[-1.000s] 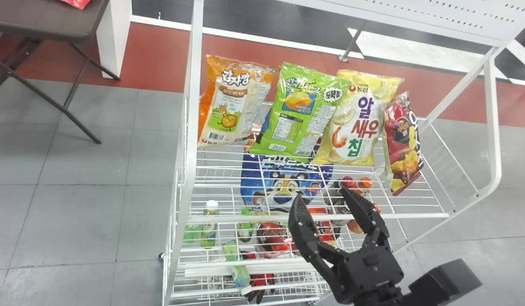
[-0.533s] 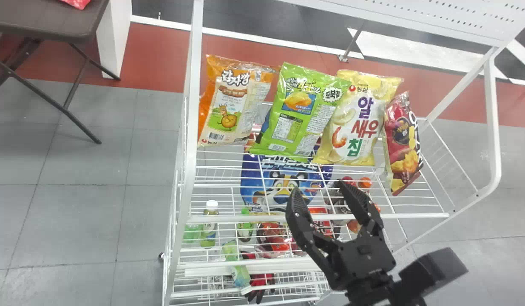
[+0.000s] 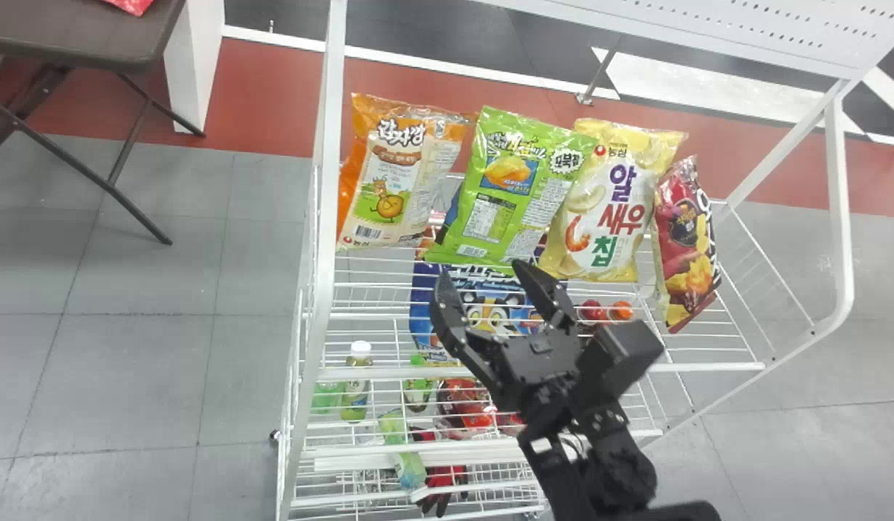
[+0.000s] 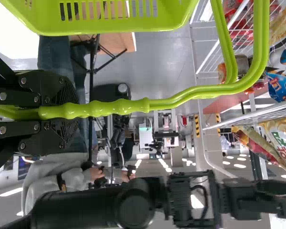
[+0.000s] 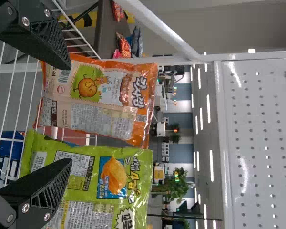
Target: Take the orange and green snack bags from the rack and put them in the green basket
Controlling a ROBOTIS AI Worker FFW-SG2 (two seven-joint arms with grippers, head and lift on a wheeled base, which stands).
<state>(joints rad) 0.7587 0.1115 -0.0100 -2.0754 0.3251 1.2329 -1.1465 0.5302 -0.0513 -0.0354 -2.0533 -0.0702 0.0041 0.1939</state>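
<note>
Likely pick 1, with spread right jaws.
Must straddle orange bag (image 3: 397, 181) or green bag (image 3: 510, 199) ahead; pinches handle (image 4: 109, 109) in left jaws.

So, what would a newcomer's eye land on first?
The snack bags lined up on the white rack: an orange bag at the left end, a green bag beside it. Just in front, the black right claw hangs open. Then the green basket, its handle in the left claw.
</note>
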